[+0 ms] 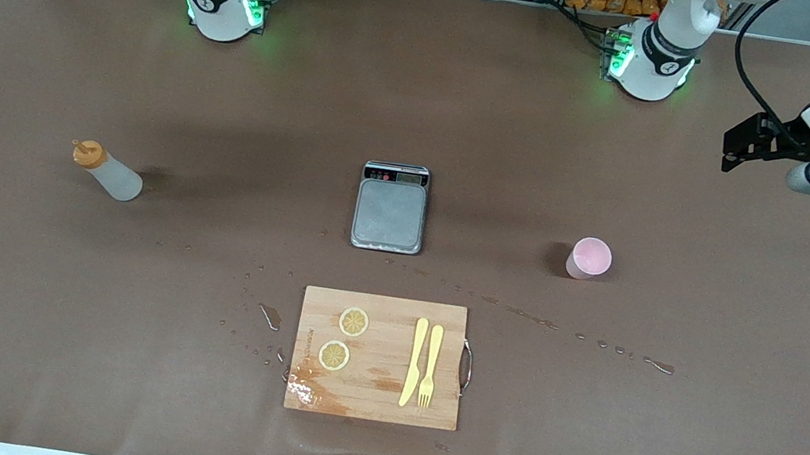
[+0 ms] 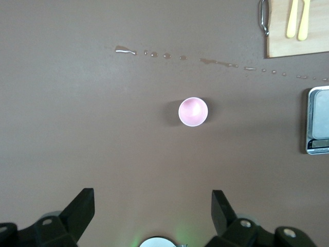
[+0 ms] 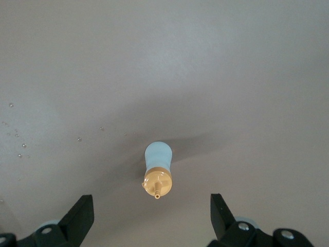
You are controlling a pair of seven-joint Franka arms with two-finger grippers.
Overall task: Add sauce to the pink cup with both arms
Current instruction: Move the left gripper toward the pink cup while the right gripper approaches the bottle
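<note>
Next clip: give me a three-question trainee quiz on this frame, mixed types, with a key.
1. True or false: the left gripper already holds the pink cup.
2. The sauce bottle stands: A) on the scale; B) on the bare table toward the right arm's end; C) on the cutting board.
3. Fill in: beside the yellow knife lies a yellow ____.

Key: 1 false; 2 B; 3 fork.
</note>
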